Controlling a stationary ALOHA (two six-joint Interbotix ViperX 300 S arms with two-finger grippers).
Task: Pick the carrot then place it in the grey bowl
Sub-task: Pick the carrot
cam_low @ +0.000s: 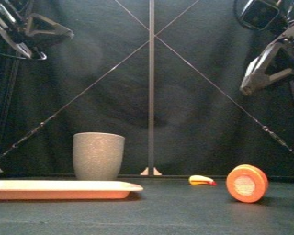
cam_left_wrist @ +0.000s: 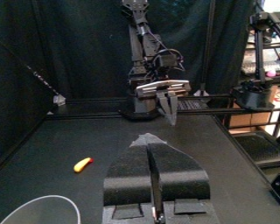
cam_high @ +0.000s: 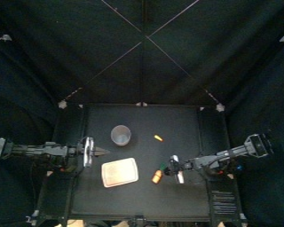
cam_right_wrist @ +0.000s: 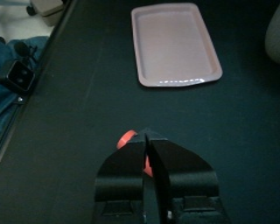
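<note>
The carrot [cam_high: 159, 176], an orange toy, lies on the table right of the pink tray; from the front it shows as a round orange end [cam_low: 246, 183]. The tall grey speckled cup [cam_high: 121, 134] stands upright at the back left [cam_low: 98, 154]. My right gripper [cam_high: 176, 167] hovers just right of the carrot, jaws shut and empty; in its wrist view the carrot [cam_right_wrist: 129, 138] peeks out just past the closed tips [cam_right_wrist: 146, 136]. My left gripper [cam_high: 93, 155] is shut, left of the tray, near the cup [cam_left_wrist: 43, 210].
A flat pink tray [cam_high: 120, 172] lies front-centre, between both grippers [cam_right_wrist: 175, 45]. A small yellow-orange toy [cam_high: 158, 138] lies right of the cup [cam_low: 202, 180], also in the left wrist view [cam_left_wrist: 81, 163].
</note>
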